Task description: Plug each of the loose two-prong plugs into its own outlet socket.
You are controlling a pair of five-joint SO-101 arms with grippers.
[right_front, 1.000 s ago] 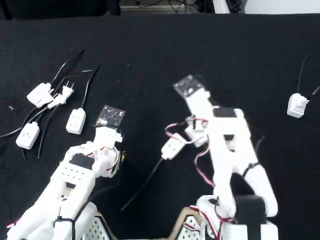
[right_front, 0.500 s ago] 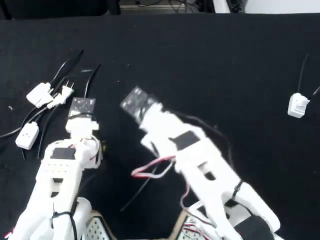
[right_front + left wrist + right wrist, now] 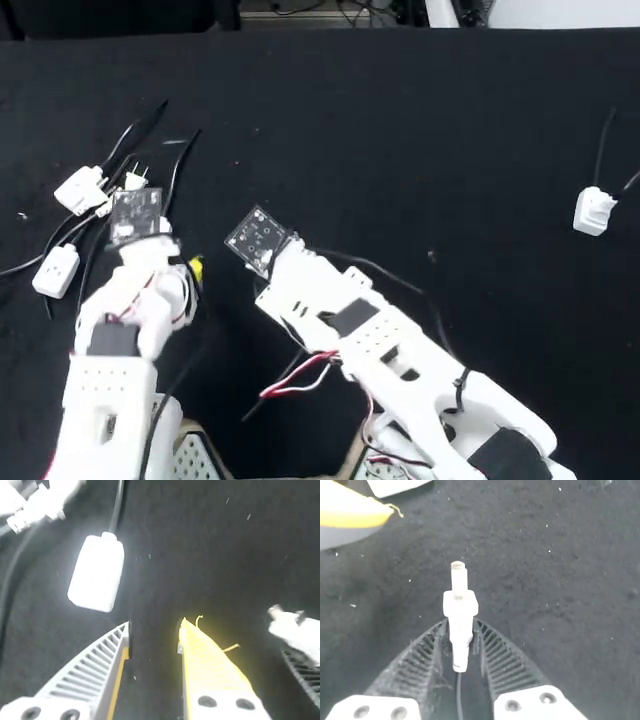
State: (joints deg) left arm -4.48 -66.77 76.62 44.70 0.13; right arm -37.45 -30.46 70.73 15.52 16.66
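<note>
From above, the matte black desk (image 3: 420,120) carries a cluster of white plastic pieces at its left edge: a boxy socket block (image 3: 55,270), a second white piece (image 3: 80,188) and a loose plug (image 3: 135,178) with two thin metal prongs, all trailing thin black cords (image 3: 180,160). Well apart, at the desk's far right, lies another white cord end (image 3: 595,210). The left arm (image 3: 115,340) points toward the cluster, and the right arm (image 3: 380,345) angles in just beside it. In the left wrist view, the left hand (image 3: 152,625) hangs with its tips apart and nothing between them, one finger pale grey and ribbed, the other yellow. Near its tips a smooth, rounded rectangular outlet socket (image 3: 96,572) lies flat on the desk, its cord leaving one short end. In the right wrist view, the right hand (image 3: 460,630) is clamped on a white two-prong plug (image 3: 459,612). The plug sits upright between the ribbed fingers (image 3: 500,655) with its prongs pointing away from the hand, above the speckled, felt-like desk.
</note>
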